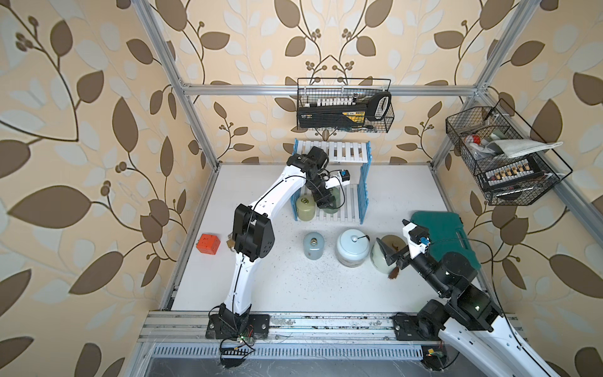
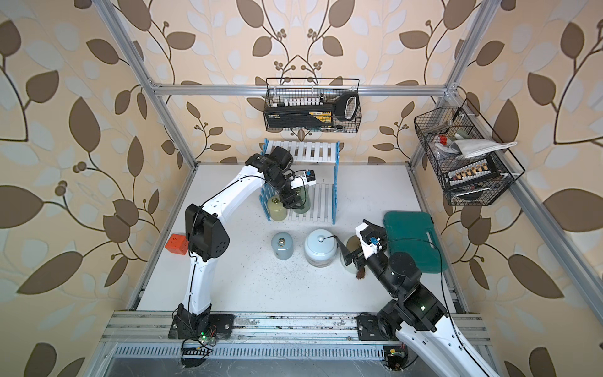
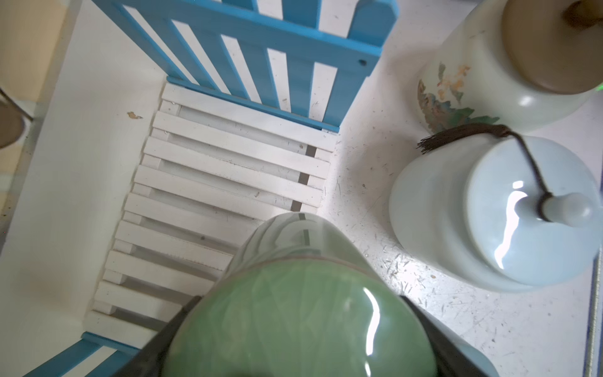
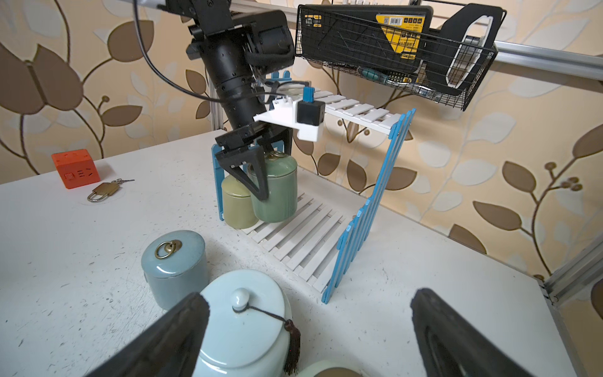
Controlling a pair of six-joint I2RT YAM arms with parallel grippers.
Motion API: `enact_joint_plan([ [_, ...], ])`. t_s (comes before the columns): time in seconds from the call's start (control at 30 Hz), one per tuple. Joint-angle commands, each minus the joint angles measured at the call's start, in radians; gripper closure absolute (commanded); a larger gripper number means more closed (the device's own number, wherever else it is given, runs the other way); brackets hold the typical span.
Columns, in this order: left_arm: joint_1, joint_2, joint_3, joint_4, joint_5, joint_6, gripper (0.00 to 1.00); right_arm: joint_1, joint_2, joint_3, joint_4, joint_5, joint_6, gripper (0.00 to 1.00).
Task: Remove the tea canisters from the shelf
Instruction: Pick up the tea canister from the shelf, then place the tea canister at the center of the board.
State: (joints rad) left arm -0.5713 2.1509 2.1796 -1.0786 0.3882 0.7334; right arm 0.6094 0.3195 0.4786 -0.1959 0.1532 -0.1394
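While the white surface (image 1: 293, 287) spreads across both top views, the shelf (image 1: 347, 151) stands at its far edge against the wallpapered wall, white slats between light-blue picket sides. Two black wire baskets (image 1: 344, 107) hang on the frame above and to one side of it, and a dark teal case (image 1: 447, 231) lies flat near the right arm.

The left arm reaches into the shelf's open front. Its left hand (image 3: 300, 339) comes down from above and pinches the green canister (image 4: 277, 192), one black finger pressed on each side of the lid and body. That canister is at the lower tier, near its front edge; whether its base rests on the slats cannot be told. The yellow-green canister (image 1: 305, 209) stands on the same tier, a little apart from the green one, on the side next to the picket wall.

The right hand (image 4: 310, 298) is spread wide and holds nothing, hovering above the cream jar (image 3: 473, 81) with the gold lid. Just beside that jar, on the surface in front of the shelf, stands the pale-blue knobbed jar (image 1: 351, 248), and next to it, apart, the grey-blue canister (image 1: 314, 245) with its brass ring.

Well off to the left lie an orange cube (image 1: 208, 243) and a brass padlock (image 4: 101, 191).
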Motion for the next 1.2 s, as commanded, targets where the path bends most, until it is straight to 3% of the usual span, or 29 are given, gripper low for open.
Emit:
enact_joint_plan([
  [0.0, -0.009, -0.145, -0.023, 0.007, 0.073, -0.003, 0.49, 0.004, 0.002, -0.017, 0.012, 0.009, -0.008, 0.01],
  [0.4, -0.007, -0.379, -0.230, -0.033, 0.027, 0.032, 0.49, 0.003, 0.006, -0.022, 0.013, 0.028, -0.012, 0.01],
  [0.77, 0.010, -0.625, -0.556, 0.003, -0.055, 0.079, 0.49, 0.001, 0.012, -0.021, 0.015, 0.015, -0.011, 0.01],
  [1.17, 0.095, -0.749, -0.727, -0.006, -0.073, 0.101, 0.49, 0.002, 0.016, -0.024, 0.016, 0.028, -0.014, 0.01],
])
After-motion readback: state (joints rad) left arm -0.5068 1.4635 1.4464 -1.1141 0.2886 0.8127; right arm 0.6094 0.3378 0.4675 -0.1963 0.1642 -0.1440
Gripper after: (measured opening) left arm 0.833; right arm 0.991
